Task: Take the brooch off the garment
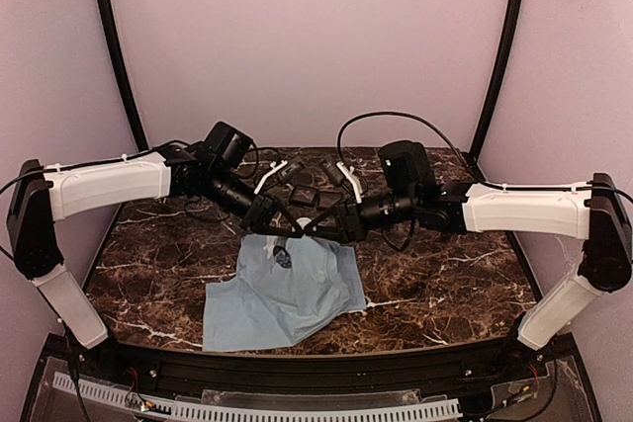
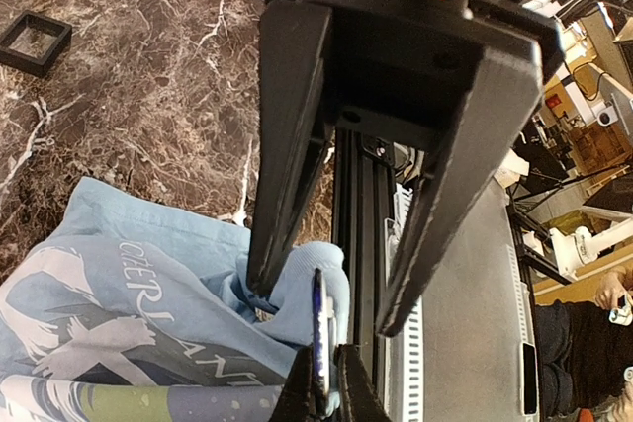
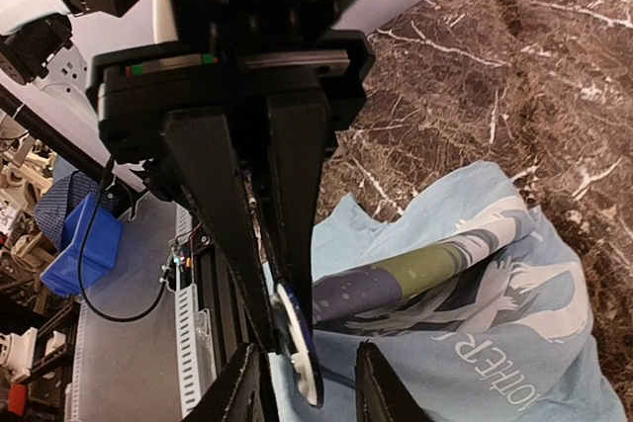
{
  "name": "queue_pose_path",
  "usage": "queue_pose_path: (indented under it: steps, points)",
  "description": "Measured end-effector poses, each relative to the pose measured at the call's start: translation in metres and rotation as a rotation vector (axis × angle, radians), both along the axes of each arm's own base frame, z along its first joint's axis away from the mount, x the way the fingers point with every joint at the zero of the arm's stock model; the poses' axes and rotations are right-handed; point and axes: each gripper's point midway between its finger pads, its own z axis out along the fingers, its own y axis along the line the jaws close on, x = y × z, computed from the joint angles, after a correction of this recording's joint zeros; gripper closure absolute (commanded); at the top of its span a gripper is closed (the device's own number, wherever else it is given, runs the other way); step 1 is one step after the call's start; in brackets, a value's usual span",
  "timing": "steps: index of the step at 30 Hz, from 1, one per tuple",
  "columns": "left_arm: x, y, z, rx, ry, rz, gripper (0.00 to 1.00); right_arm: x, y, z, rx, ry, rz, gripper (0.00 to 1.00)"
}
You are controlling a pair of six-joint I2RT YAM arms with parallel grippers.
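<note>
Seen from above, the 2 arms crowd together over the raised fold of the shirt (image 1: 287, 298), and the fingertips and what they hold merge into 1 dark cluster. In both wrist views the brooch (image 3: 299, 351) is nearly edge-on, a thin dark disc with a pale rim, and its face is mostly hidden. The left gripper is clenched on it, pinching the disc between the tips of its 2 flat black fingers. The right gripper is spread wide, straddling the brooch, with 1 fingertip pressed into the bunched cloth just beside it. The shirt is soft, light-blue, crumpled fabric, its pale print and lettering partly lost in folds. Beneath lies a glossy brown marble-patterned table (image 1: 158, 254). A small square black tray (image 2: 35, 42), hollow-centred, sits well apart from the left gripper
</note>
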Motion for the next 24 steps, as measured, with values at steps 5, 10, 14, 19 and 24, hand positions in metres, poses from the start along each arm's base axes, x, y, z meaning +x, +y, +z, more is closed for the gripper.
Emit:
queue_pose_path:
  steps: [5,10,14,19,24]
  points:
    - [-0.007,-0.001,-0.003,0.014,0.007,-0.018,0.99,-0.008,0.004,-0.010,-0.007,0.049,0.053,0.70]
    - [-0.011,-0.003,-0.005,0.017,0.007,-0.035,0.99,-0.012,0.005,-0.007,0.006,0.059,0.075,0.68]
    - [-0.013,-0.004,-0.006,0.015,0.012,-0.042,0.99,-0.011,0.006,-0.004,0.019,0.058,0.075,0.71]
    - [-0.014,-0.004,-0.006,0.014,0.012,-0.046,0.99,-0.009,0.008,0.003,0.048,0.048,0.071,0.79]
    - [-0.017,-0.005,-0.006,0.017,0.020,-0.056,0.99,-0.008,0.010,0.008,0.072,0.041,0.068,0.87]
